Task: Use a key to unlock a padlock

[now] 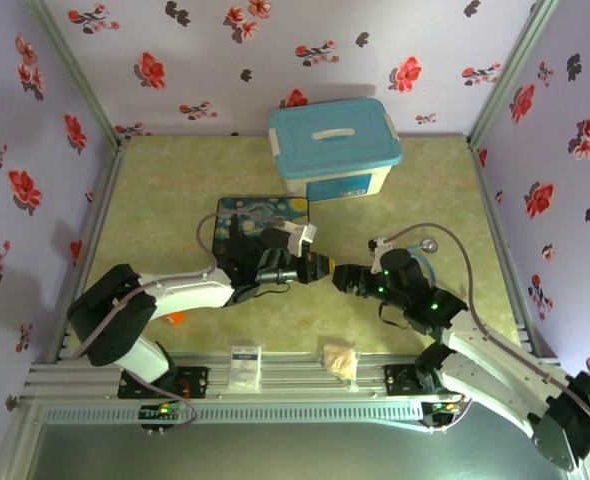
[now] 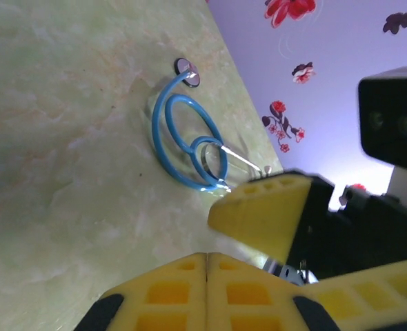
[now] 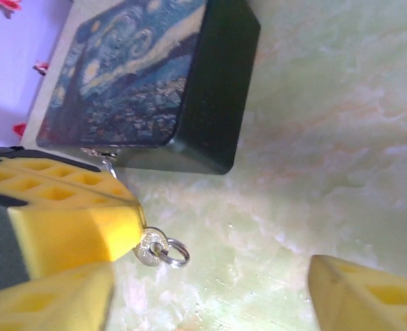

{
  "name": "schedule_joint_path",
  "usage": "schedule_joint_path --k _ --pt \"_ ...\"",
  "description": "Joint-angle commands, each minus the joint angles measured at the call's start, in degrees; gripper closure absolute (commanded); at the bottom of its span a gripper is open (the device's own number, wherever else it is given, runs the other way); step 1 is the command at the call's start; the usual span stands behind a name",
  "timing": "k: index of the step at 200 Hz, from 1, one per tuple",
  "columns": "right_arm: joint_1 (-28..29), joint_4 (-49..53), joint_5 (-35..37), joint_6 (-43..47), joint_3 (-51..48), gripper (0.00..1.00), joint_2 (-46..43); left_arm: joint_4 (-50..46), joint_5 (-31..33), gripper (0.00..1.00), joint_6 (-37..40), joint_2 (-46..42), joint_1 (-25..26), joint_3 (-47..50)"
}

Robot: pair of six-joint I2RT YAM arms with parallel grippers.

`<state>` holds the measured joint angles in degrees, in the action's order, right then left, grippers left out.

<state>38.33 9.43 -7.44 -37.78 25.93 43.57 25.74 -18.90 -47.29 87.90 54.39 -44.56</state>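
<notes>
Presently, in the top view, we list from the left: 1 orange cylinder (image 1: 175, 318) beside the left arm, 1 swirl-painted tin (image 1: 260, 214) just behind the left gripper (image 1: 320, 267), and 1 blue-lidded box (image 1: 335, 145) further back. The left gripper's 2 yellow pads (image 2: 155, 296) are pressed together on a tiny ringed metal piece near the tin's corner, which we take for the key (image 3: 155, 247); its blade is hidden. To the right, the right gripper (image 1: 343, 278) meets it tip to tip, its 2 fingers (image 3: 369, 296) spread wide and gripping nothing, and 1 blue stethoscope (image 2: 183, 138) lies looped on the table (image 2: 65, 138).
</notes>
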Motion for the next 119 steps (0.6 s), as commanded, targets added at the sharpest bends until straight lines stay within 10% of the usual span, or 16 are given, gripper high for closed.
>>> schedule_joint_path --k 1,24,44,119 --pt "-6.0 -11.1 -12.1 4.7 -0.9 0.22 -3.0 -9.3 -7.0 1.0 11.7 -4.6 -3.2 -4.2" --pt "-14.4 -27.4 -31.4 1.8 -1.8 0.25 -0.4 -19.6 -15.7 1.0 23.3 -8.3 -6.8 -7.5" --pt "-16.1 -31.3 -40.2 2.2 1.3 0.46 4.1 -25.8 -17.8 1.0 29.9 -12.0 -8.3 -9.2" --pt "-8.6 -26.3 -37.7 14.9 4.3 0.49 7.8 -29.4 -24.1 1.0 34.8 -12.7 -11.3 -12.2"
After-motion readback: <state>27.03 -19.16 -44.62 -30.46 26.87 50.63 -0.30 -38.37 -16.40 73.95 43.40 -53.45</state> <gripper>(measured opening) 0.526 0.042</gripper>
